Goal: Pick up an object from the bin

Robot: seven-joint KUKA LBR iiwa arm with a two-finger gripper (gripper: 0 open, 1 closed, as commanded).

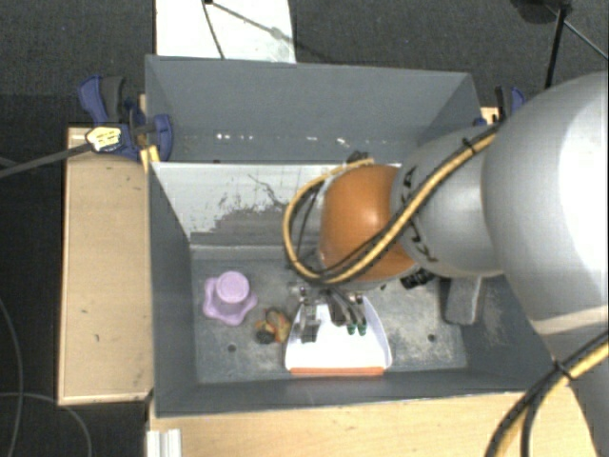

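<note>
We see the big grey bin in the middle of the frame, and the fat grey arm comes in from the right with its gripper low in the middle. The gripper's two fingers are apart with nothing held between them, and right under them, a bit toward the bottom of the frame, lies a flat white thing with an orange edge, its long side running left to right. We think the gripper only needs to go straight down, since the purple toy and the little brown lump sit off to the left.
</note>
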